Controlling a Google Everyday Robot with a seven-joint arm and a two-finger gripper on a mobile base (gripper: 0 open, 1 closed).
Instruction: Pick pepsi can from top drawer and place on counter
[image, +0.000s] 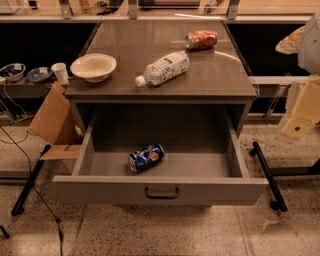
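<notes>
— Pepsi can (146, 158) and gripper (302, 110): where are they seen?

— The gripper is seen at the right edge of the view, raised above the floor. Whether it is wide or narrow cannot be told. To its left the counter (225, 75) is found. Lower and to its left, the top drawer (100, 189) is seen standing open.

— What is laid on the counter?

— A clear plastic bottle (164, 68) is laid on its side, well left of the gripper. A pale bowl (93, 66) is set upright farther left. An orange-red can (201, 39) is laid on its side at the back.

— And the pepsi can?

— It is laid on its side on the drawer floor, lower than the gripper, left of it and well apart from it. It is seen just behind the dark handle (161, 193).
</notes>
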